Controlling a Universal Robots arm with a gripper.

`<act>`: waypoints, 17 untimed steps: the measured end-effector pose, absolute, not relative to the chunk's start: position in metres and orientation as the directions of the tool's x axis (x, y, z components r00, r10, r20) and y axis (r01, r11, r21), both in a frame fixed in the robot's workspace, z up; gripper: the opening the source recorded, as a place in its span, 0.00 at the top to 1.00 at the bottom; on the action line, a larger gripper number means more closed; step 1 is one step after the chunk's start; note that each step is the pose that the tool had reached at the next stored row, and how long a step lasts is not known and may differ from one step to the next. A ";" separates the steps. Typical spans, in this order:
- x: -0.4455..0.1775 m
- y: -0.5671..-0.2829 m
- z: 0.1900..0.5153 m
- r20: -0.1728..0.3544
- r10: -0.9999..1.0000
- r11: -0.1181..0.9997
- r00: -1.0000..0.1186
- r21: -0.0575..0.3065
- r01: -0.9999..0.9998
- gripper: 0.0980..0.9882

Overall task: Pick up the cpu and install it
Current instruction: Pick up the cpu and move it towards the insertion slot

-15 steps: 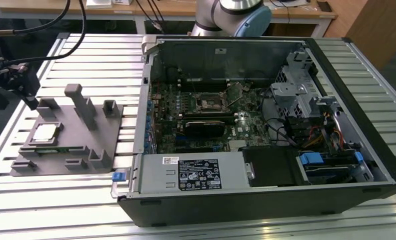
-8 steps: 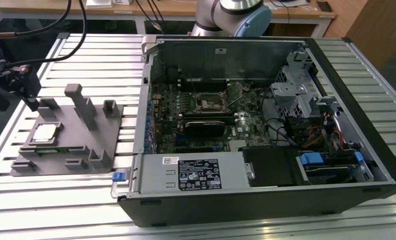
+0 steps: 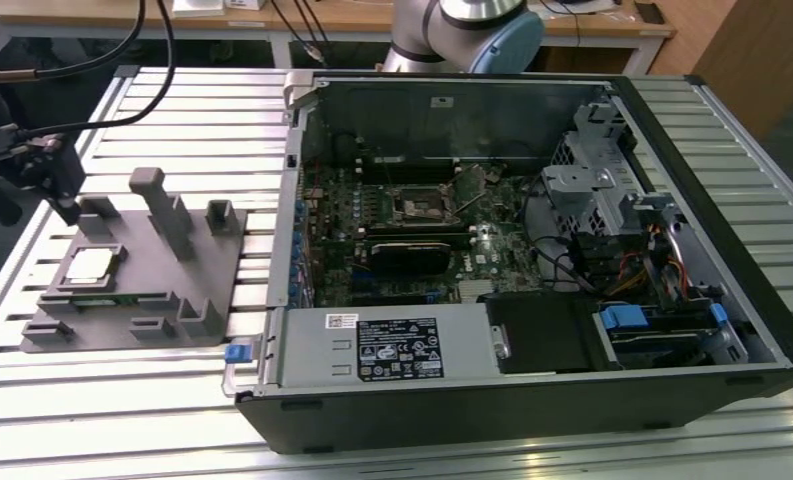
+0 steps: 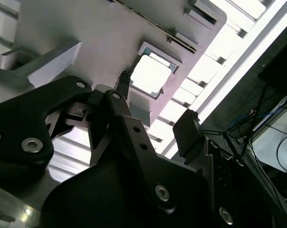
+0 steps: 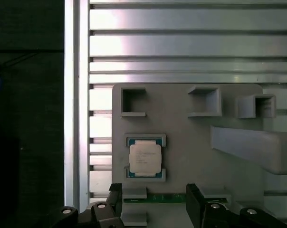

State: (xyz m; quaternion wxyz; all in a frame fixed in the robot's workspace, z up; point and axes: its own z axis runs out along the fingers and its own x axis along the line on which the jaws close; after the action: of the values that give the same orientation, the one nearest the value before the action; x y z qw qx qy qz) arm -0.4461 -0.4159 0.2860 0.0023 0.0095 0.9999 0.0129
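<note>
The cpu (image 3: pixel 92 264) is a small square chip with a silvery top. It lies flat in a framed recess of the grey holder plate (image 3: pixel 143 272), on the exterior view's left. My gripper (image 3: pixel 60 200) hangs above the plate's far side, apart from the chip. In the first wrist view the cpu (image 5: pixel 145 158) lies just beyond my gripper (image 5: pixel 154 195), which is open with nothing between its black fingers (image 5: pixel 116 197). In the second wrist view the cpu (image 4: pixel 152 73) shines bright past the open gripper (image 4: pixel 156 102). The dark socket (image 3: pixel 419 207) sits on the motherboard inside the open computer case (image 3: pixel 503 400).
Tall grey posts (image 3: pixel 163 205) and small holder blocks (image 5: pixel 204 100) rise from the plate near the chip. A green memory stick (image 5: pixel 157 198) lies in a slot beside the cpu. The table is made of slatted aluminium rails (image 3: pixel 169 120). Cables (image 3: pixel 89 60) hang at the far left.
</note>
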 end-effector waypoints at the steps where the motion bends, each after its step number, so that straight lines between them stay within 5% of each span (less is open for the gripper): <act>1: -0.446 -0.416 0.285 -0.004 0.010 1.000 -1.000 0.026 0.010 0.38; 17: -0.446 -0.416 0.278 -0.005 -0.021 0.999 -1.000 0.024 -0.021 0.38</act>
State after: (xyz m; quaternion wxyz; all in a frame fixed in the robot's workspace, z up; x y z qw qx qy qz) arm -0.4461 -0.4161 0.2781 0.0022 -0.0103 0.9999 0.0122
